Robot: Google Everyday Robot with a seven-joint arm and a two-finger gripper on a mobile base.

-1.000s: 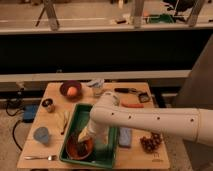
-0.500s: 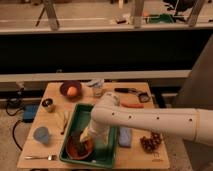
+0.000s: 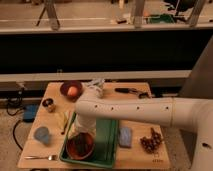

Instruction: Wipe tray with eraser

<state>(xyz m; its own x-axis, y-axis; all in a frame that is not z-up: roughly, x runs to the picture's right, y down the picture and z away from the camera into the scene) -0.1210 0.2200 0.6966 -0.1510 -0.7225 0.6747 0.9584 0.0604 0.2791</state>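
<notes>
The green tray [image 3: 108, 141] lies at the front middle of the wooden table. A round orange bowl [image 3: 80, 148] sits in its front left corner. My white arm reaches in from the right and bends down over the tray. My gripper [image 3: 83, 133] is low at the tray's left side, just above the bowl. A dark brownish shape [image 3: 79, 144] shows right under the gripper, inside the bowl. It may be the eraser, but I cannot tell whether the gripper holds it.
A pale blue pad [image 3: 125, 136] and grapes [image 3: 151, 141] lie right of the tray. A blue cup [image 3: 42, 135], a fork [image 3: 40, 157] and a banana [image 3: 63, 120] are to the left. A bowl with an orange fruit [image 3: 71, 90] and a black tool [image 3: 129, 91] are at the back.
</notes>
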